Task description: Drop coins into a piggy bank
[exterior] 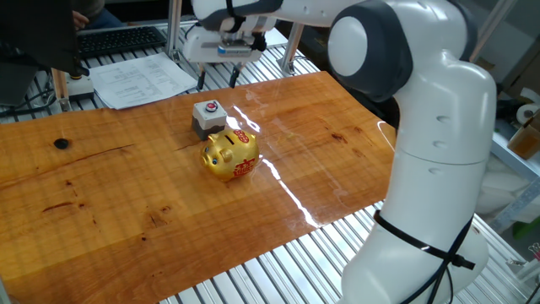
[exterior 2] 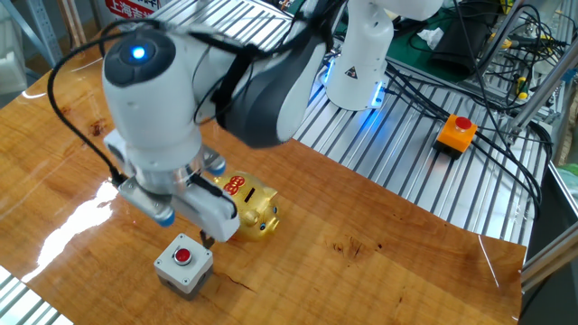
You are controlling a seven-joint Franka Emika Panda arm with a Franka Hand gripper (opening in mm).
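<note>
While the piggy bank (exterior: 230, 154) sits near the middle of the worktop (exterior: 126, 203), just beside the grey box with a red button (exterior: 208, 116) at about its 11 o'clock in one fixed view, I have the end effector (exterior: 217, 78) hanging high above the far edge, at roughly 12 o'clock from the pig. Two dark fingers point down with a clear gap between them, so I read it as parted, but whether a coin rides between them is too small for me to tell; I see no coins lying loose either. From the other fixed view the wrist covers part of the pig (exterior 2: 251, 206). I judge the bank hard, hollow and light, with a glossy gold shell that would slip under pinching and tip if nudged. I would not grip it at all; if forced, across the flanks, low. The slot is on the back, near the red markings, where I can make it out.
</note>
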